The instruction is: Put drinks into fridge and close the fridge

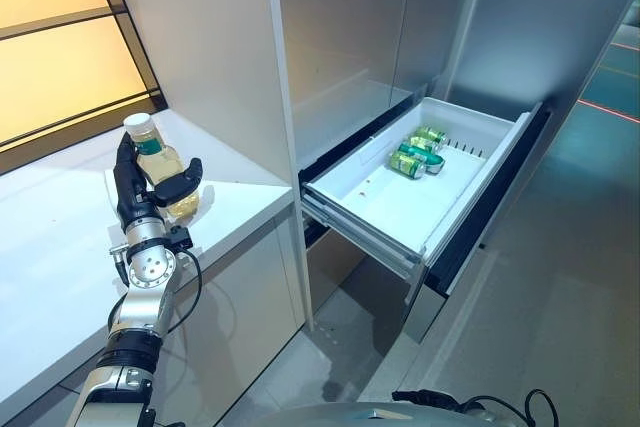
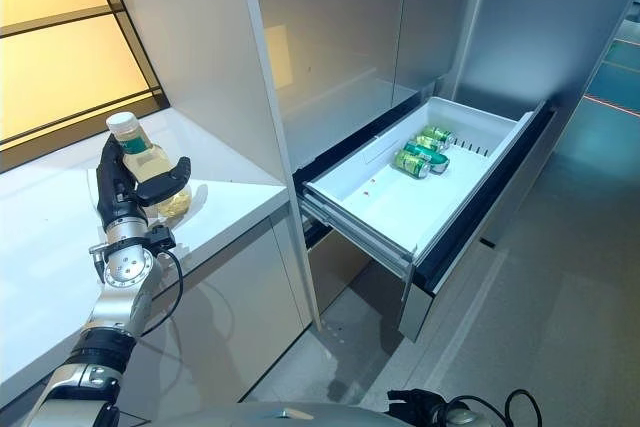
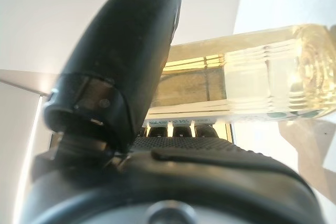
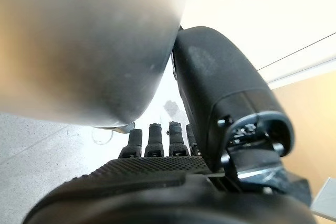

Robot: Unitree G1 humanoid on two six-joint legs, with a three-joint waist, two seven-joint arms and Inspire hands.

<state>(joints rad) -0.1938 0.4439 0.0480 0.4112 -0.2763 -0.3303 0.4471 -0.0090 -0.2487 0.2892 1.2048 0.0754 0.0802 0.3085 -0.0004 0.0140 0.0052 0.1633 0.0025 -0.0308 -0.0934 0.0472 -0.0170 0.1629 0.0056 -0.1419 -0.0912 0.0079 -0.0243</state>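
A clear bottle of yellow drink [image 1: 152, 150] with a white cap stands upright at the white counter [image 1: 60, 237], on the left. My left hand [image 1: 135, 192] is open around it, fingers behind and thumb across the front. The left wrist view shows the thumb [image 3: 126, 51] lying over the bottle [image 3: 262, 82]. The white fridge drawer [image 1: 400, 202] is pulled out to the right of the counter, with green cans [image 1: 418, 152] lying at its back. My right hand [image 4: 157, 182] is idle and empty, its fingers relaxed.
A tall grey cabinet panel [image 1: 220, 57] stands between the counter and the drawer. The drawer's dark front [image 1: 480, 222] juts out over the grey floor [image 1: 560, 327]. A yellow-lit window [image 1: 60, 37] runs behind the counter.
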